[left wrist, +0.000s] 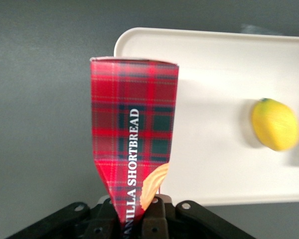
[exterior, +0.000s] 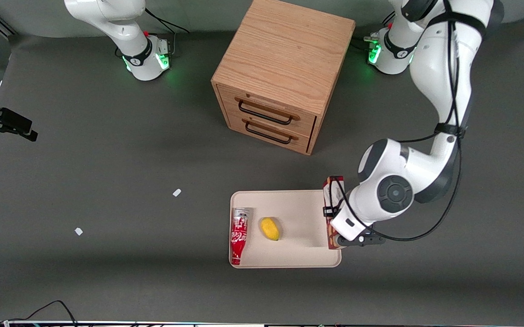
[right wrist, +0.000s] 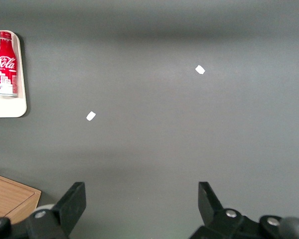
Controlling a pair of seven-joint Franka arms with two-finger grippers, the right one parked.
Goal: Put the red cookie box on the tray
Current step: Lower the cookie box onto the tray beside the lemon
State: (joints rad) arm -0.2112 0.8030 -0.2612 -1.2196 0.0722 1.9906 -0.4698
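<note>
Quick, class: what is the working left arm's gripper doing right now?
Left gripper: shut on the red cookie box, holding it at the tray's edge toward the working arm's end of the table.

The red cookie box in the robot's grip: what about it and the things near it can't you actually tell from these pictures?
- Red cookie box: front view, the arm covers most of it, so whether it touches the tray is hidden.
- Gripper: left wrist view, cut off by the picture's edge; it is shut on the box.
- Box lettering: the first word is partly hidden by the fingers.
- Yellow fruit: blurred, kind unclear.
</note>
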